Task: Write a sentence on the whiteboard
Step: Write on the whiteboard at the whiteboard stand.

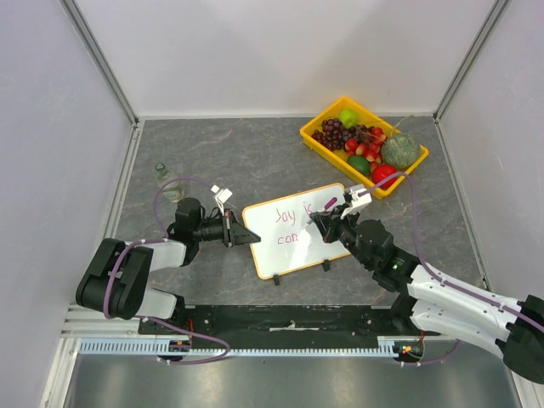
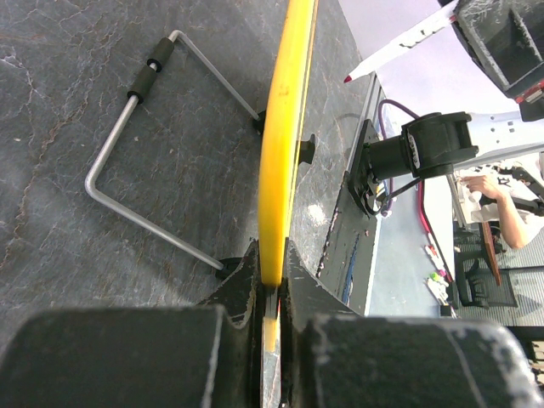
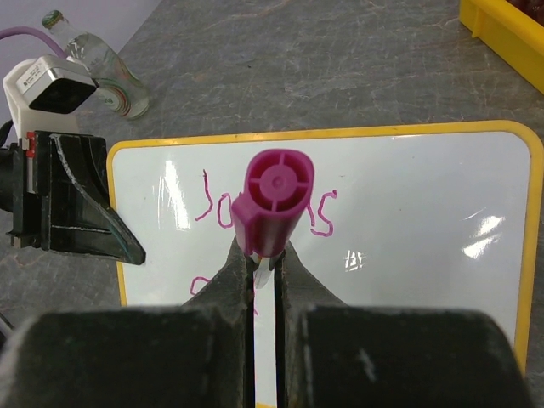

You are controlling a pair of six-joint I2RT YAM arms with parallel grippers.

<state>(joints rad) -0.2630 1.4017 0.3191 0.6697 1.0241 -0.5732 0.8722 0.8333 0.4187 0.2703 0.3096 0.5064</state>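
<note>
Whiteboard [image 1: 293, 253], yellow-framed, stands mid-table between the two arms, propped at a tilt on its wire stand [image 2: 144, 136]. Left gripper [image 1: 249, 235] is clamped on the board's left edge; in the wrist view the frame sits pinched between the fingers. Right gripper [image 1: 321, 219] is closed around a magenta-capped marker [image 3: 274, 200], over the board face. Sentence [image 1: 294, 214]: "Joy is" on top, "con" legible below, the rest of that line blank. Fruit tray [image 1: 311, 137] at far right, bottle [image 1: 168, 181] at left.
</note>
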